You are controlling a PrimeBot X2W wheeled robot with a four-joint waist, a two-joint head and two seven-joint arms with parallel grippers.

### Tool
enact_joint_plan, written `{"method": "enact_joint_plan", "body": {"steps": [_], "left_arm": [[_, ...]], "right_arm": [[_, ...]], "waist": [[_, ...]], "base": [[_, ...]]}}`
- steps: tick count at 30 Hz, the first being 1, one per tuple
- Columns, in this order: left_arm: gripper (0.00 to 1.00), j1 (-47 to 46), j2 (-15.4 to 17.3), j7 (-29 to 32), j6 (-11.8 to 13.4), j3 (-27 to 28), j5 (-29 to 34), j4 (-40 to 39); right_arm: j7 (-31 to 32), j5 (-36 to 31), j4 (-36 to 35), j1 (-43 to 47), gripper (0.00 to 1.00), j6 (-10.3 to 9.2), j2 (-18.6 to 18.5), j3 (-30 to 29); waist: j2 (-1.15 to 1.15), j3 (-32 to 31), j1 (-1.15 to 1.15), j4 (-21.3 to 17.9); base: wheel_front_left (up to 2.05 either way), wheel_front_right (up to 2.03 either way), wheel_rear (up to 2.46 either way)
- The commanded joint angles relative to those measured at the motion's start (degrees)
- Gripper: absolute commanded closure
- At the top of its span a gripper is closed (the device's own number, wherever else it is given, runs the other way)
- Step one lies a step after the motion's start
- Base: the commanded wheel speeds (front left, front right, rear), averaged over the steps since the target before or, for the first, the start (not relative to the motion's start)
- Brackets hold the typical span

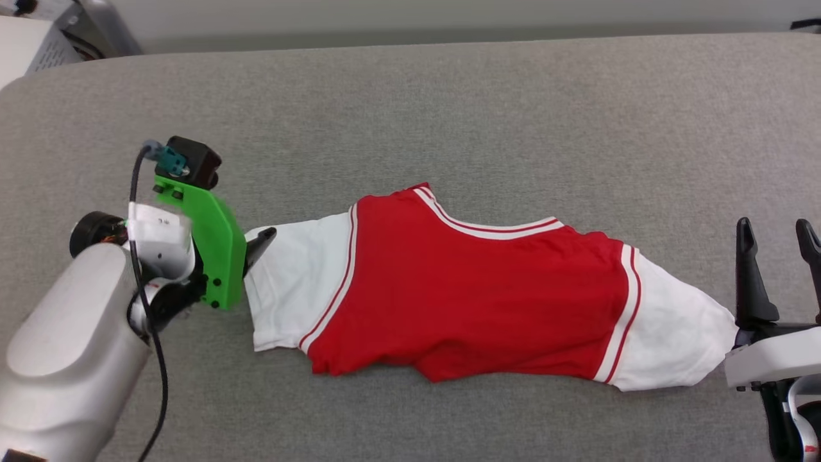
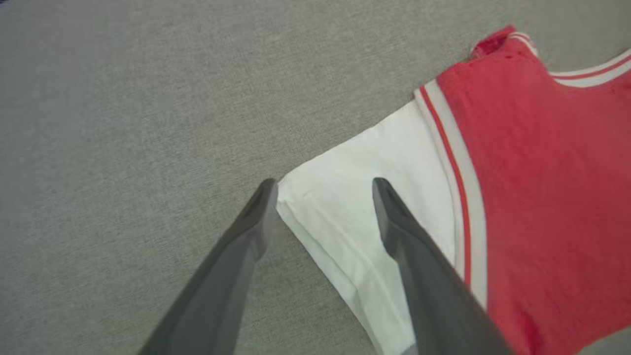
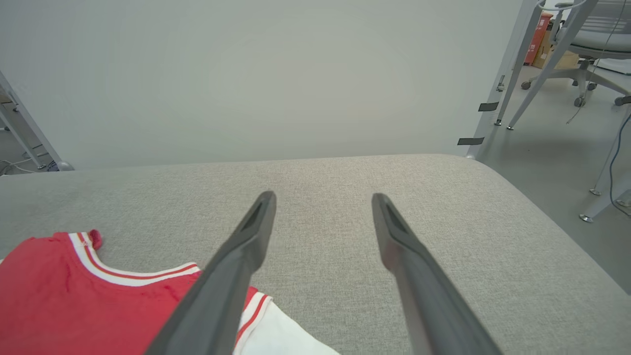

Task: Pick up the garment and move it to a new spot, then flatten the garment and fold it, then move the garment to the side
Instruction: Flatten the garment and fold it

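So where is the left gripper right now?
At the left of the head view, the left gripper hangs open over a white sleeve corner of the garment.

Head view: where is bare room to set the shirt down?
Bare: the wide grey surface beyond the shirt, and a narrower strip in front. Crowded: both sleeve ends, the left end effector at one, the right end effector beside the other.

No lettering seems legible, even on the garment (image 1: 468, 282)
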Motion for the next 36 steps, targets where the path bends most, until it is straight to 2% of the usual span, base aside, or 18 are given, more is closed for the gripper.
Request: {"method": "enact_joint_plan", "body": {"steps": [1,5,9,16,17,18,21,27,32,36], "left_arm": [[0.00,-1.7,1.4,1.7,-0.2,-1.0,-1.1,1.1],[0.00,-3.5,4.0,4.7,-0.2,-3.5,-3.0,4.1],[0.00,-4.4,5.9,3.9,-0.2,-5.7,-2.5,7.4],[0.00,-4.1,5.6,2.3,-0.2,-9.3,-4.1,13.6],[0.96,-3.8,5.4,3.1,-0.2,-9.9,-5.1,14.0],[1.00,-3.6,5.3,3.9,-0.2,-10.4,-6.1,14.3],[1.00,-3.7,5.3,2.9,-0.2,-10.9,-7.6,14.3],[1.00,-4.6,4.5,-6.4,-0.2,-8.0,-8.5,14.6],[1.00,-3.7,4.9,-11.2,0.9,-6.3,-8.5,11.2],[1.00,-0.5,6.1,-11.5,3.3,-5.6,-9.1,4.9]], "right_arm": [[-0.7,-0.4,0.4,-1.1,0.00,-0.04,0.2,0.4],[-1.4,-0.4,1.1,-1.9,0.00,-0.04,0.4,1.1],[-1.9,-0.3,1.5,-2.4,0.00,-0.04,0.5,1.3],[-2.2,-0.2,1.9,-2.8,0.00,-0.04,0.6,1.7],[-2.2,-0.3,1.9,-2.8,0.00,-0.04,0.6,1.6],[-2.1,-0.3,1.8,-2.8,0.00,-0.04,0.5,1.6],[-1.7,-0.5,1.7,-2.7,0.00,-0.04,0.2,1.5],[1.3,-0.6,2.2,-2.0,0.00,-0.04,-1.5,1.8],[7.5,0.2,3.4,-0.4,0.00,-0.04,-4.2,2.1],[15.4,2.0,4.2,0.9,0.00,-0.04,-6.8,2.4]], "waist": [[0.00,3.0,0.00,-3.0],[0.00,4.1,0.00,-4.4],[0.00,5.1,0.00,-5.4],[0.00,6.2,0.00,-6.2],[0.00,6.2,0.00,-6.2],[0.00,6.2,0.00,-6.2],[0.00,5.8,0.00,-5.9],[0.00,2.9,0.00,-4.5],[0.00,-0.2,0.00,-2.3],[0.00,-2.0,0.00,-0.6]], "base": [[0.00,0.00,0.00],[0.00,0.00,0.00],[0.00,0.00,0.00],[0.00,0.00,0.00],[0.00,0.00,0.00],[0.00,0.00,0.00],[0.00,0.00,0.00],[0.00,0.00,0.00],[0.00,0.00,0.00],[0.00,0.00,0.00]]}}
